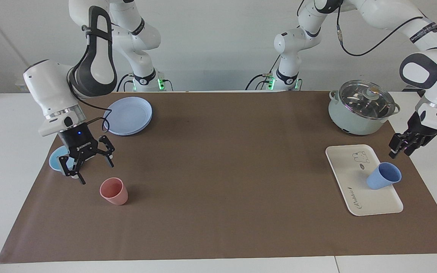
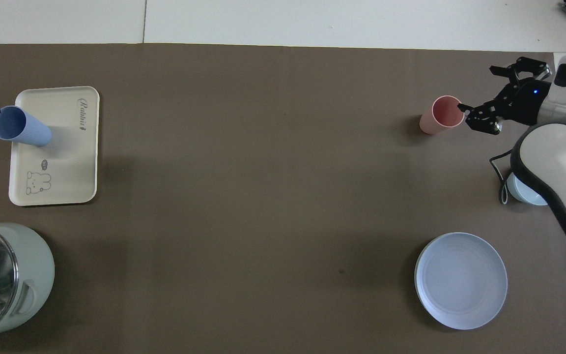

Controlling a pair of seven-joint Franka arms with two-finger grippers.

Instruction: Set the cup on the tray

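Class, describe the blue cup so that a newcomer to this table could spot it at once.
Start at the lidded pot at the left arm's end of the table; the cream tray lies farther from the robots. The blue cup stands on it, handleless and tapered, unlike the pink cup at the right arm's end.

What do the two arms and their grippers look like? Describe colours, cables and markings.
Both arms are glossy white with dark grey or black joint panels and black cables. The right gripper is black, with splayed links, white lettering and a blue light. The left gripper is plain black and slim.
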